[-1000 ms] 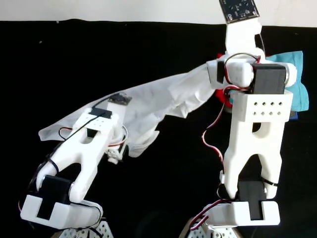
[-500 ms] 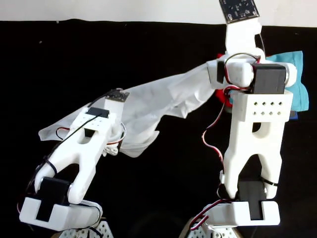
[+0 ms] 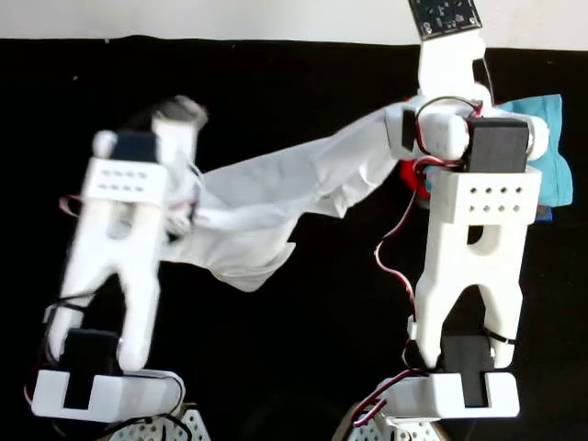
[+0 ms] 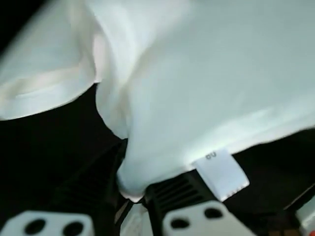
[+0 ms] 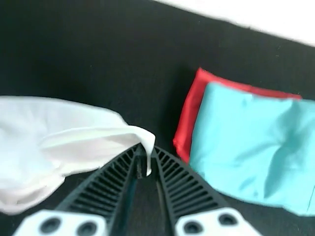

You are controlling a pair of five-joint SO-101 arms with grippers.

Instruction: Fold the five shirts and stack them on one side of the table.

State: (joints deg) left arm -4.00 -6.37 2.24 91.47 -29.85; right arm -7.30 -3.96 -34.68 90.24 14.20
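A white shirt [image 3: 276,197] hangs stretched between my two arms above the black table. My left gripper [image 3: 188,197] is shut on the shirt's left part; in the left wrist view the white shirt [image 4: 197,88] bunches over the jaws, a label [image 4: 221,172] hanging from it. My right gripper [image 5: 143,164] is shut on a corner of the white shirt [image 5: 74,142], at the far right of the table near the stack. A folded turquoise shirt [image 5: 251,147] lies on a folded red shirt [image 5: 189,123] at the back right.
The turquoise shirt [image 3: 551,156] and red shirt [image 3: 412,175] stack sits partly behind the right arm [image 3: 478,239]. The black tablecloth [image 3: 303,340] covers the table, with a pale wall strip [image 3: 184,18] beyond its far edge.
My left arm has swung up and toward the far left, lifting its end of the white shirt off the table. The right arm has stayed put.
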